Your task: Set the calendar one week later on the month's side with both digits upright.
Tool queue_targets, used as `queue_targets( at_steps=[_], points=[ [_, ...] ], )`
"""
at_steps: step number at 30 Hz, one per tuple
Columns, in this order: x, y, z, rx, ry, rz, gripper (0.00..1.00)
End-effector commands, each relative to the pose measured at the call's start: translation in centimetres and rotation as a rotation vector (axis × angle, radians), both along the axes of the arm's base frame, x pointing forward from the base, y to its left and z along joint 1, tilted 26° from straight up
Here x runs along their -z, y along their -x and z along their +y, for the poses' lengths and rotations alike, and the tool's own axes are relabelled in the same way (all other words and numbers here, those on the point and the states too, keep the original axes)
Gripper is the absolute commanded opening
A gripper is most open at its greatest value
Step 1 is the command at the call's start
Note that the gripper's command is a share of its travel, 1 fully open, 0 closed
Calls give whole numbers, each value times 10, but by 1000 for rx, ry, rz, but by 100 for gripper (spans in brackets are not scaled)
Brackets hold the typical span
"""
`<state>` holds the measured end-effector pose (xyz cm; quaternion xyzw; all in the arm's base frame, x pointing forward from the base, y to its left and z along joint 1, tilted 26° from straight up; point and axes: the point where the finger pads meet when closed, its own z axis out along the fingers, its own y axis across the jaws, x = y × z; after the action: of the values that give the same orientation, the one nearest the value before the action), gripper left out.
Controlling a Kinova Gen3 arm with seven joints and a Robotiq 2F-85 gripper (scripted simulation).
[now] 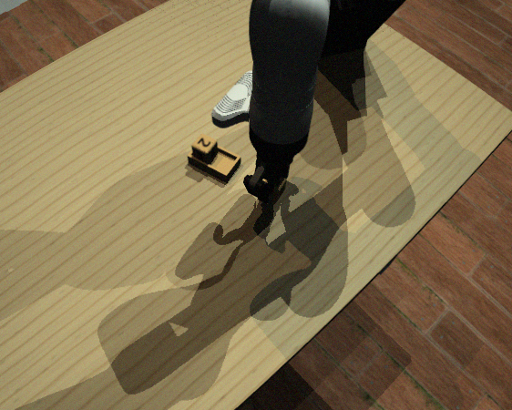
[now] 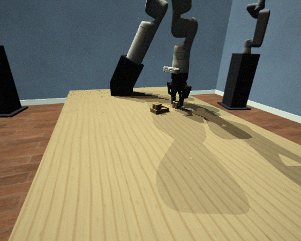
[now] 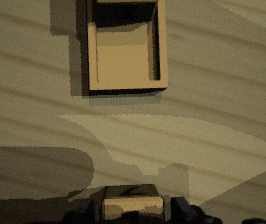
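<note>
A small wooden tray (image 1: pixel 226 169) (image 2: pixel 161 110) (image 3: pixel 126 86) lies flat on the table. One cube (image 1: pixel 204 147) (image 2: pixel 157 106) stands in its left half with a 2 on top; the other half is bare. The second cube (image 2: pixel 175 105) (image 3: pixel 132 202) rests on the table to the right of the tray. My gripper (image 1: pixel 265 184) (image 2: pixel 177 104) (image 3: pixel 132 212) is lowered around it, a finger on each side with a small gap to the cube. Its digits are hidden by shadow and by the fingers.
The arm's black base (image 2: pixel 125 77) stands at the table's far edge behind the tray. A white ribbed piece (image 1: pixel 235 97) (image 2: pixel 172 70) sits on the wrist. Black pedestals (image 2: pixel 239 80) (image 2: pixel 0 80) stand on the floor beside the table.
</note>
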<state>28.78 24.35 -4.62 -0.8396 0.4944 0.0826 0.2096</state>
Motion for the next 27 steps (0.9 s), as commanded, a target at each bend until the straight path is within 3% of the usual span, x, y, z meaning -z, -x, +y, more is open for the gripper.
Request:
queue_targets(
  at_steps=[1,7,8,27],
  points=[
    [0,0,0,0,0,-1,46],
    [0,0,0,0,0,-1,46],
    [0,0,0,0,0,-1,26],
    [0,0,0,0,0,-1,26]
  ],
)
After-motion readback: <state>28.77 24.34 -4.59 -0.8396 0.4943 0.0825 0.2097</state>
